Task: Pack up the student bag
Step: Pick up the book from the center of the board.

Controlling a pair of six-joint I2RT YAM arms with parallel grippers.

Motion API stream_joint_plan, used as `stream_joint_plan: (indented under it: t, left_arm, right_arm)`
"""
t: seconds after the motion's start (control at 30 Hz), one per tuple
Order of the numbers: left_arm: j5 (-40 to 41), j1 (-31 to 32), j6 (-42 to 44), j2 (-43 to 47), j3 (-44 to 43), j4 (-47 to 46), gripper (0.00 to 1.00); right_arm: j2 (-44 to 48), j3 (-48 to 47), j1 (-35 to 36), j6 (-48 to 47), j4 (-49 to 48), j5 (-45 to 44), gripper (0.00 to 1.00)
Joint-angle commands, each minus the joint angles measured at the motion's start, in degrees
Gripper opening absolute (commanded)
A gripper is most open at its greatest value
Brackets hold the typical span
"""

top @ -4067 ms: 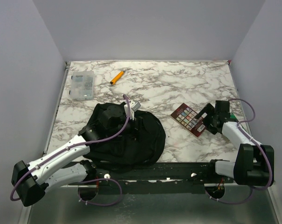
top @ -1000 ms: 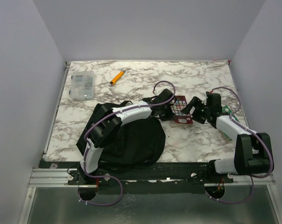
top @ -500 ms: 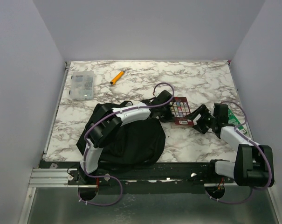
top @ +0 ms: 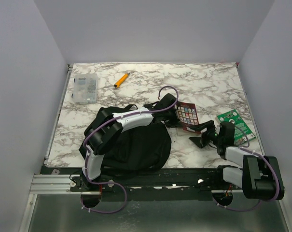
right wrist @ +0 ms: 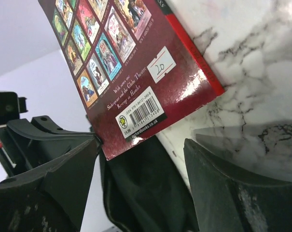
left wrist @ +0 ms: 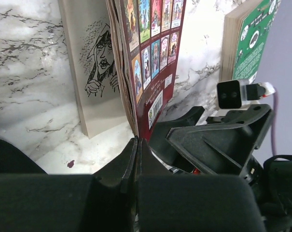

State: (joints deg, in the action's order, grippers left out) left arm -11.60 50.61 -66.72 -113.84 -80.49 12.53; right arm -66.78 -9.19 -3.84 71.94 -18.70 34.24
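Observation:
The student bag (top: 136,145) lies black and slumped at the near left of the marble table (top: 150,89). My left arm reaches over it, and my left gripper (top: 176,116) (left wrist: 137,141) is shut on the lower edge of a dark red book (top: 187,115) (left wrist: 155,53). The book is tipped up and hangs partly open, showing an inner page with a witch drawing (left wrist: 100,72). My right gripper (top: 202,138) (right wrist: 141,145) stands open just below the book's barcode corner (right wrist: 141,113), holding nothing. Black bag fabric (right wrist: 141,198) shows behind it.
A green book (top: 235,126) (left wrist: 247,43) lies flat to the right of the red one. An orange marker (top: 120,79) and a clear plastic box (top: 84,88) sit at the far left. Grey walls close in the table on three sides.
My right gripper has moved left and narrowed slightly. The green book is uncovered. The left gripper keeps the red book, now tipped up.

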Motion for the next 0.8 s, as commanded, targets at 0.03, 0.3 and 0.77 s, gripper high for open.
stream_joint_plan:
  t: [0.03, 0.3, 0.77]
  left_arm:
    - [-2.4, 0.3, -0.9, 2.9, 1.3, -2.5, 0.00]
    - [-3.1, 1.1, -1.6, 3.2, 1.8, -3.3, 0.00]
    - [-3.1, 3.2, -2.1, 3.5, 2.5, -3.8, 0.00]
  right_arm:
    - [-1.8, 3.7, -0.1, 12.4, -13.1, 4.3, 0.73]
    - [-2.2, 6.3, -0.1, 19.6, -18.4, 1.5, 0.69]
    - [-10.4, 8.6, -0.1, 28.2, -31.0, -0.1, 0.48]
